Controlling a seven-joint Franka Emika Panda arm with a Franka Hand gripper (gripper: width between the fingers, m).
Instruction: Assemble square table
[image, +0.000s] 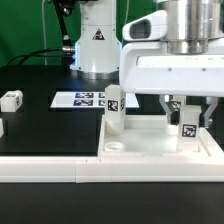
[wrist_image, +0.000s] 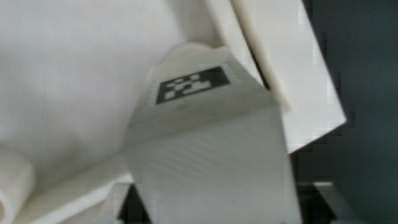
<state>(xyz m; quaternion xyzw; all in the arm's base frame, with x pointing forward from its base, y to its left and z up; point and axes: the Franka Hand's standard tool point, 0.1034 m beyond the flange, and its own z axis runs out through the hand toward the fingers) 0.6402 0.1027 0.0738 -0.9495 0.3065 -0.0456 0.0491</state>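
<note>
Jaws of the gripper (image: 187, 112) are closing on a white tagged leg (image: 187, 122), one finger on either side of it, not yet gripping it, over the square table top (image: 160, 148) near the corner at the exterior view's right. In the wrist view the same leg (wrist_image: 210, 150) fills the picture, its black-and-white tag (wrist_image: 191, 84) facing the camera, with white plastic of the top behind it; whether the leg's lower end touches the top cannot be told from either view. The square table top lies flat on the black surface (image: 50, 125), against the long white border rail (image: 60, 166) that runs along the surface's near edge. A second leg (image: 115, 108) stands upright at the top's corner on the exterior view's left, its lower end inside the raised rim. Another small white tagged leg (image: 11, 100) lies on the surface near its edge at the exterior view's left, well apart from the top. The marker board (image: 82, 99) lies flat on the surface behind the top, before the robot's white base (image: 96, 45).
</note>
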